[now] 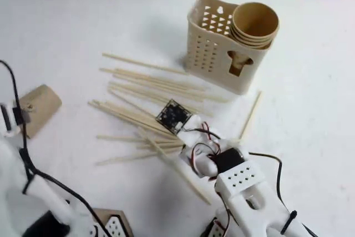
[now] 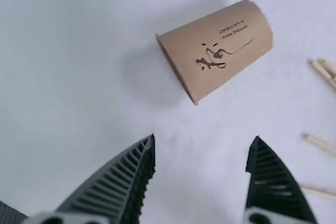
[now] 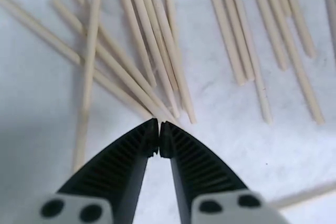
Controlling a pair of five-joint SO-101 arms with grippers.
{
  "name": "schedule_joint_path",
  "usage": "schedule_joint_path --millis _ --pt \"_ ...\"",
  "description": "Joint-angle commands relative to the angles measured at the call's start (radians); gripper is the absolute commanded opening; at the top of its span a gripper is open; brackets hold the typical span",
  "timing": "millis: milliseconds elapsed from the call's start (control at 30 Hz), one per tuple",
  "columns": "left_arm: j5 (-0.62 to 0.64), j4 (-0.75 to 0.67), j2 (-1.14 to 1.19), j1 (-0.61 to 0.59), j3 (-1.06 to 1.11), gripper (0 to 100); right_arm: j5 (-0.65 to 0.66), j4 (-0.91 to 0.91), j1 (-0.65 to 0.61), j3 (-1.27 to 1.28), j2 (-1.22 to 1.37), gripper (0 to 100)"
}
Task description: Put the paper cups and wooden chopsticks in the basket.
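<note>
Since the right gripper (image 3: 158, 135) hangs pressed together, pinching nothing, just over the loose chopsticks (image 3: 157, 77) on the table (image 3: 37, 140), lowering it so would likely scatter them (and the lying cup (image 2: 215, 51) may roll from the spread left gripper (image 2: 205, 145)).

White arms (image 1: 244, 187) with black cables (image 1: 23, 154) and black ribbed fingers (image 2: 121, 177).
</note>
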Motion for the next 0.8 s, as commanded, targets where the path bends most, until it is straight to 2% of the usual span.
schedule_joint_path --millis 0,167,433,667,767 --pt "-0.011 -0.135 0.093 -0.051 0.060 28 0.006 -0.012 -0.007 -0.005 -0.019 2.5" --pt "-0.011 -0.267 0.229 -0.042 0.112 28 0.008 -0.012 -0.007 -0.005 -0.019 2.5" --pt "-0.006 -0.431 0.440 0.053 0.115 28 0.008 -0.012 -0.007 -0.005 -0.019 2.5" --pt "-0.003 -0.476 0.473 0.148 0.121 28 0.009 -0.012 -0.007 -0.005 -0.019 2.5" --pt "-0.003 -0.476 0.473 0.183 0.115 22 0.011 -0.012 -0.007 -0.005 -0.019 2.5"
